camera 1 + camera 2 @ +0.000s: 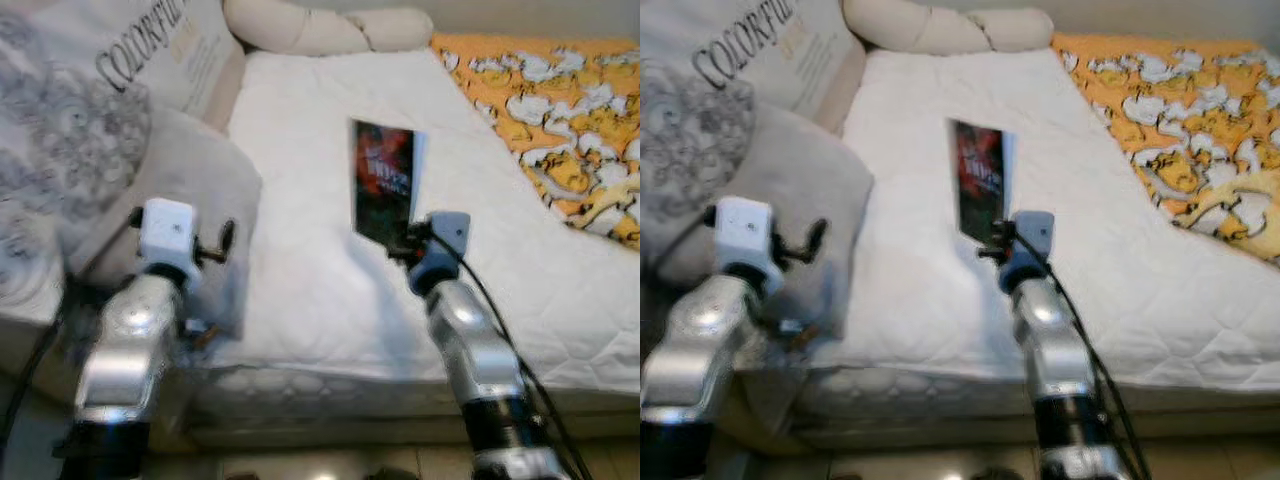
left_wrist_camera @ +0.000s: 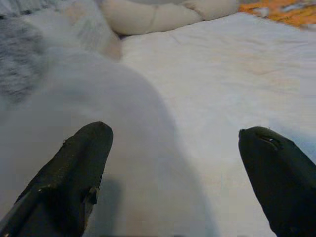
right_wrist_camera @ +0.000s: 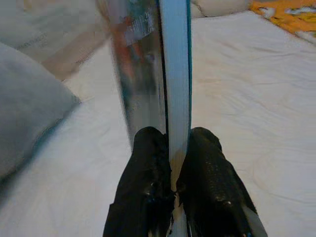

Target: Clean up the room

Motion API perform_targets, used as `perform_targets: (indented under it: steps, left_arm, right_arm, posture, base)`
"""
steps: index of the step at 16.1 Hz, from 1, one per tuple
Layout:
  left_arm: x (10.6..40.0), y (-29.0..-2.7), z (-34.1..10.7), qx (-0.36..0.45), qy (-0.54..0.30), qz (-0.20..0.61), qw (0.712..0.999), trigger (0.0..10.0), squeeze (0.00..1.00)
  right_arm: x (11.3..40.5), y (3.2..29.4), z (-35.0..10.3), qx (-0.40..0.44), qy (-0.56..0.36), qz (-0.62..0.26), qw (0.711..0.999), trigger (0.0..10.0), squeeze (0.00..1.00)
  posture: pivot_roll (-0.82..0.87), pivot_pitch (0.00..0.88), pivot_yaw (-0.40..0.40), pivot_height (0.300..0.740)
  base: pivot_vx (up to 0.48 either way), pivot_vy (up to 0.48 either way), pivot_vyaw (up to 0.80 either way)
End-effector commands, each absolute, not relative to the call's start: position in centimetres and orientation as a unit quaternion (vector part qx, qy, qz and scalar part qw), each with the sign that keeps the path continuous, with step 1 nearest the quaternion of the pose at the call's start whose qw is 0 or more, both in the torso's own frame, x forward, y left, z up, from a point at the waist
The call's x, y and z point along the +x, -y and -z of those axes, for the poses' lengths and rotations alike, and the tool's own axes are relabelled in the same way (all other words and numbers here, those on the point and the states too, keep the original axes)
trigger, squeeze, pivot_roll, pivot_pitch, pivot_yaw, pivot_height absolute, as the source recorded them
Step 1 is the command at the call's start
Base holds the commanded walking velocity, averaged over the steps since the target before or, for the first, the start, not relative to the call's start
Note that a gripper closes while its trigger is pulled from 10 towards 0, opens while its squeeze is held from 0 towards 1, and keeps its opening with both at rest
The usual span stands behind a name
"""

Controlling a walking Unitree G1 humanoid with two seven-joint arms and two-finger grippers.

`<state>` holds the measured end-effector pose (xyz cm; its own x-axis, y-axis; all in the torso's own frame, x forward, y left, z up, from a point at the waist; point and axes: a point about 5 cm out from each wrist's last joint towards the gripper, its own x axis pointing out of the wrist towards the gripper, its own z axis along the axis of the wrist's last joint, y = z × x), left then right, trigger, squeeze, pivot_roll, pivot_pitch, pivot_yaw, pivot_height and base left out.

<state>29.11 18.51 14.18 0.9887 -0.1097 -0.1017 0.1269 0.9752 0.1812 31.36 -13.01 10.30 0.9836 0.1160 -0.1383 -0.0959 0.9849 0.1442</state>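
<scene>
**A:** Closest to you are your two silver arms, reaching out over the near edge of the bed (image 1: 330,300). What do you make of your right gripper (image 3: 170,163)?

**B:** You have it clamped on a book (image 1: 385,185). In the right wrist view your two black fingers (image 3: 143,177) press on either side of the book's lower edge, with the pale page block running straight up between them.

**A:** And where does that put the book?

**B:** You are holding it upright above the white quilted mattress, about mid-bed, dark cover with red print facing you. It looks lifted off the surface, though you cannot tell for sure whether its bottom edge touches the quilt.

**A:** Your left gripper (image 2: 173,163)?

**B:** Its fingers stand wide apart with nothing between them. You have it hovering at the grey pillow (image 1: 190,190) on your left side of the bed.

**A:** What else lies around?

**B:** Behind the grey one you see a lettered cushion (image 1: 170,50), a cream bolster (image 1: 320,28) along the head of the bed, and an orange-and-white patterned blanket (image 1: 560,110) on your far right.
</scene>
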Motion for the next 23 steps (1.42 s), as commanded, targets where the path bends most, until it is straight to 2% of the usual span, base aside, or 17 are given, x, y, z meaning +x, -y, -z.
perform_targets:
  steps: [1, 9, 10, 14, 19, 23]
  left_arm:
    - [29.1, -19.1, -14.6, 0.103, -0.040, 0.051, 0.993, 10.0, 0.00]
    - [29.1, -19.2, -14.6, 0.104, -0.039, 0.053, 0.992, 10.0, 0.00]
    - [29.0, -19.2, -14.6, 0.104, -0.039, 0.052, 0.992, 10.0, 0.00]
    - [29.0, -19.2, -14.6, 0.107, -0.039, 0.054, 0.992, 10.0, 0.00]
    - [28.3, -18.7, -14.5, 0.154, -0.048, 0.108, 0.981, 10.0, 0.00]
    - [28.1, -18.1, -14.6, 0.183, -0.066, 0.192, 0.962, 10.0, 0.00]
  right_arm:
    - [31.8, 13.0, -11.8, 0.073, -0.041, -0.050, 0.995, 10.0, 0.00]
    - [31.7, 13.0, -11.7, 0.074, -0.042, -0.053, 0.995, 10.0, 0.00]
    - [31.7, 12.6, -11.7, 0.052, -0.045, -0.075, 0.995, 10.0, 0.00]
    - [31.5, 12.3, -11.6, 0.064, -0.050, -0.080, 0.994, 10.0, 0.00]
    - [31.3, 12.1, -11.4, 0.080, -0.074, -0.137, 0.985, 10.0, 0.00]
    - [33.0, 11.9, -11.3, 0.106, -0.151, -0.210, 0.960, 10.0, 0.00]
  posture:
    - [-0.02, 0.000, -0.012, 0.740]
    - [-0.02, 0.000, -0.013, 0.740]
    - [-0.02, 0.000, -0.013, 0.740]
    - [-0.01, 0.000, -0.015, 0.740]
    - [-0.01, 0.000, -0.018, 0.740]
    - [-0.01, 0.000, -0.023, 0.740]
  base:
    - [0.322, 0.000, 0.00]
    - [0.322, 0.000, 0.00]
    - [0.322, 0.000, 0.00]
    - [0.322, 0.000, 0.60]
    - [0.000, 0.000, 0.00]
    - [0.000, 0.000, 0.00]
